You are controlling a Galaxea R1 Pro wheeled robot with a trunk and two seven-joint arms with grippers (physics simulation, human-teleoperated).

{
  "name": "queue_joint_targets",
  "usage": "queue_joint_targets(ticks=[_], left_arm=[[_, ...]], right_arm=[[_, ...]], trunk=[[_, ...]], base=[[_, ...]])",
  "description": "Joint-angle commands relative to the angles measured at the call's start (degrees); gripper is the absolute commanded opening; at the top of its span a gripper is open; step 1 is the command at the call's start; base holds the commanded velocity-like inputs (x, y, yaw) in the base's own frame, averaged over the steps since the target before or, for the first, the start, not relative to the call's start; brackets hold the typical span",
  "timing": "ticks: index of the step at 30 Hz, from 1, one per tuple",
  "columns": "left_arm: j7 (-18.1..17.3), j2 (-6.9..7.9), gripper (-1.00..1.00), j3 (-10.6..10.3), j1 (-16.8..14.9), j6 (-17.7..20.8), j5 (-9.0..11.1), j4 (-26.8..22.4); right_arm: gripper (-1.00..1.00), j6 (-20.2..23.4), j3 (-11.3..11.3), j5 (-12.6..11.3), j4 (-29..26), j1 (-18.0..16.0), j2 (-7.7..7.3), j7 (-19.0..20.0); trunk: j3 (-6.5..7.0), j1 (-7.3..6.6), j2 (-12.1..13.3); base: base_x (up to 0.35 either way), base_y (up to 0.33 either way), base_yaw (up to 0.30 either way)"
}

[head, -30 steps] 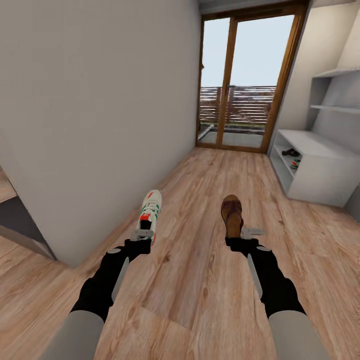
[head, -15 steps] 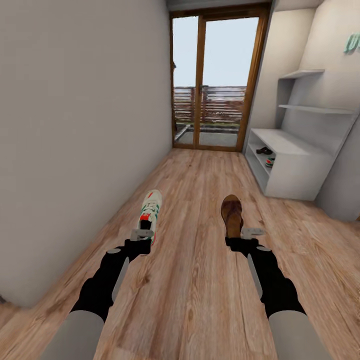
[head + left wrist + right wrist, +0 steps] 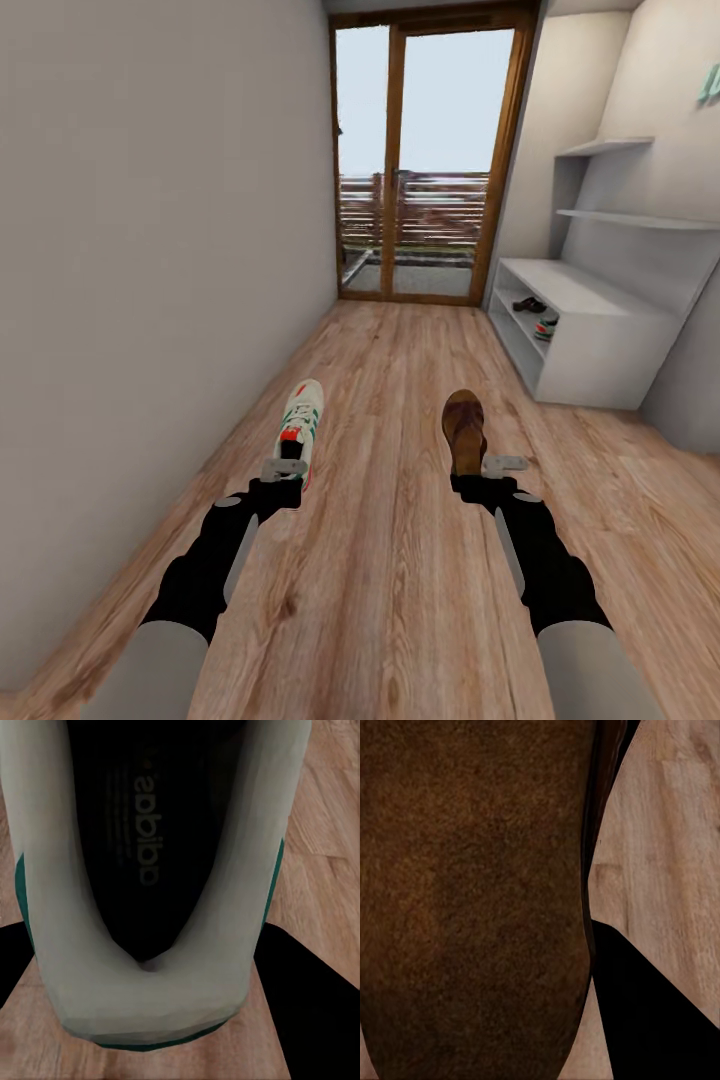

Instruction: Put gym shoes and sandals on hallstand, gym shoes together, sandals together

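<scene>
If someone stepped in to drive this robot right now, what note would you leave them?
Left gripper: shut on a gym shoe.
Right gripper: shut on a sandal.
Hallstand: ahead on the right; its open shelf already holds one sandal and one gym shoe.
Left to do: drive over and set each carried shoe beside its partner.
</scene>
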Motion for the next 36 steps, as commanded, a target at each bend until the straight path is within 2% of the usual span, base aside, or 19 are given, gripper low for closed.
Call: queue_joint_targets(ticks=[1,9,20,32,36], left_arm=[[-0.4,-0.07,-1.0,0.2,0.0,0.2,-0.5,-0.1],[-0.4,-0.11,-1.0,0.2,0.0,0.2,-0.5,0.0],[-0.4,-0.11,-1.0,0.2,0.0,0.2,-0.5,0.0],[-0.4,-0.11,-1.0,0.2,0.0,0.2,-0.5,0.0],[-0.4,-0.11,-1.0,0.2,0.0,0.2,-0.5,0.0]], right_arm=[[-1.0,0.3,-0.2,0.4,-0.1,0.0,0.07,0.3],[-1.0,0.3,-0.2,0.4,-0.2,0.0,0.07,0.3],[-1.0,0.3,-0.2,0.4,-0.2,0.0,0.07,0.3],[-1.0,0.3,-0.2,0.4,-0.2,0.0,0.07,0.3],[-1.0,0.3,-0.1,0.4,-0.2,0.0,0.07,0.3]], trunk=[[-0.06,0.02,0.0],[-0.17,0.02,0.0],[-1.08,0.02,0.0],[-1.25,0.02,0.0],[-1.25,0.02,0.0]], base=[[0.344,0.145,-0.001],[0.344,0.146,-0.013],[0.344,0.139,-0.096],[0.344,0.016,-0.024],[0.344,0.0,-0.189]])
